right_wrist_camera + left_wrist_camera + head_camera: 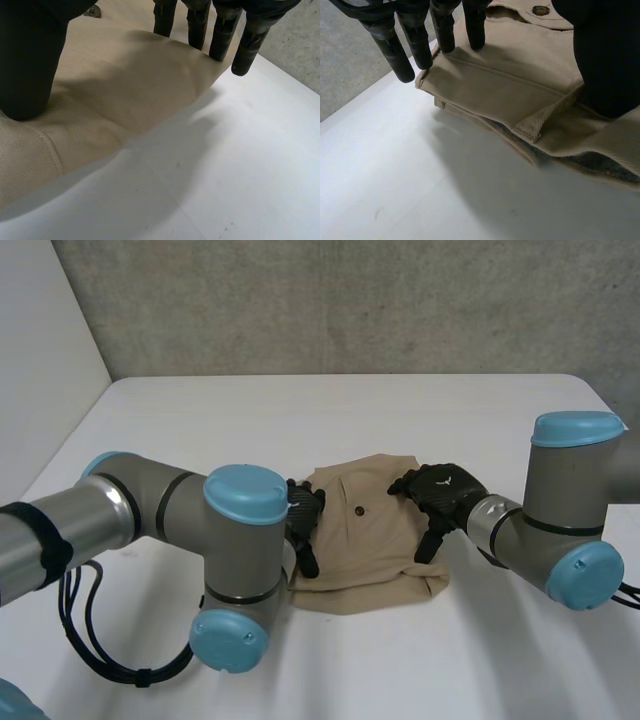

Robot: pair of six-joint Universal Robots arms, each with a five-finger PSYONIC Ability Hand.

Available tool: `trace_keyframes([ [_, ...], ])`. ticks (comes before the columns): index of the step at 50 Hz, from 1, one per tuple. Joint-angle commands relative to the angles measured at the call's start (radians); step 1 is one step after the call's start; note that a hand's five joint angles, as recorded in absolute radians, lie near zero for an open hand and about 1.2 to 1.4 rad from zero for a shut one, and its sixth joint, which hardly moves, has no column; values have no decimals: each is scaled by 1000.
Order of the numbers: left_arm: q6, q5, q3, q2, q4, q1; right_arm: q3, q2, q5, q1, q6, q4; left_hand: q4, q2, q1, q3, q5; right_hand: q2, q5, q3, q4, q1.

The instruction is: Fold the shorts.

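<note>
Pressing with straight, spread fingers, the left robot hand (304, 518) is flattening the nine o'clock edge of the folded tan shorts (365, 545); the right robot hand (440, 490) is doing likewise at three o'clock. The shorts are lying central on the tabletop (300, 415), between both hands, equally near each.

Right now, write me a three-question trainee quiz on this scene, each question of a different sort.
1. True or false: the shorts hang over the edge of the table.
2. Where does the left hand press? A) on the shorts' edge at the robot's left; B) on bare table, apart from the shorts; C) on the table's far corner.
3. What small dark thing sits on the shorts between the left hand and the right hand?
Key: 1 false; 2 A; 3 a button.
</note>
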Motion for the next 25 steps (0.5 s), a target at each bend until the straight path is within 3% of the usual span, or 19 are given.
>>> trace_keyframes([
  [1, -9, -7, -19, 107, -2, 5, 6, -45, 18, -1, 14, -4, -29, 1, 2, -34, -22, -37, -68, -11, -68, 12],
  [7, -49, -7, -95, 297, -3, 78, 24, -195, 53, 0, 34, -25, -29, 1, 2, -34, -22, -37, -68, -11, -68, 12],
  [15, -124, 9, -113, 566, -81, 222, -51, -428, 222, -5, 149, 0, -26, 4, 5, -31, -19, -37, -68, -11, -68, 12],
  [20, -135, 119, -55, 634, -282, 321, -166, -470, 245, -8, 157, 175, -29, 1, 2, -34, -22, -37, -68, -11, -68, 12],
  [25, -174, 220, -36, 666, -394, 356, -250, -473, 241, -49, 183, 353, -40, -11, -9, -45, -34, -37, -68, -11, -68, 12],
])
